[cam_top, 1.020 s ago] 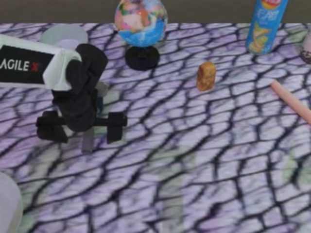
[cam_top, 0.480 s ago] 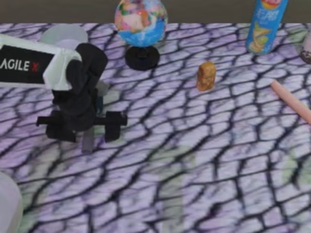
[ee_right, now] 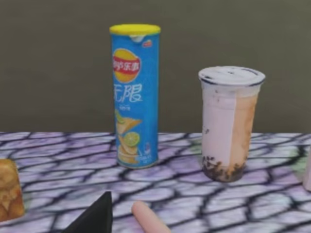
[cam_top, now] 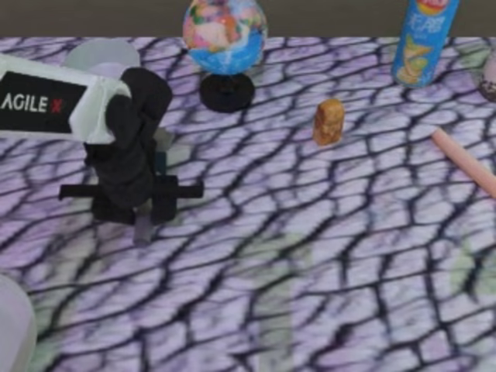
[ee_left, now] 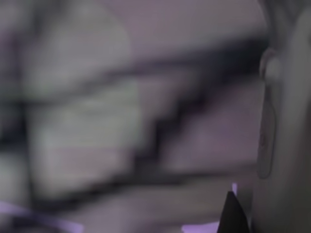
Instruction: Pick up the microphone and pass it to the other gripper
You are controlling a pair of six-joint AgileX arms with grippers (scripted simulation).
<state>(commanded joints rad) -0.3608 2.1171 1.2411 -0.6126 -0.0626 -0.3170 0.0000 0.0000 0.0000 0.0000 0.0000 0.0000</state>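
The microphone lies on the purple patterned table at the left. Only the end of its grey handle (cam_top: 142,226) pokes out from under my left gripper (cam_top: 142,203); its dark head is hidden beneath the wrist. The left gripper's two black fingers press against the handle from either side, shut on it. In the left wrist view the grey handle (ee_left: 286,121) fills one side, very near. My right gripper is outside the top view; the right wrist view shows only a dark part of it at the frame edge.
A globe (cam_top: 225,35) on a black base stands behind the left arm. An orange-brown figurine (cam_top: 328,121) sits mid-table. At the right lie a pink rod (cam_top: 465,163), a blue chips can (ee_right: 134,97) and a bubble tea cup (ee_right: 229,121).
The left gripper's fingers have drawn inward from wide apart until they meet the microphone handle. The arm itself has barely shifted.
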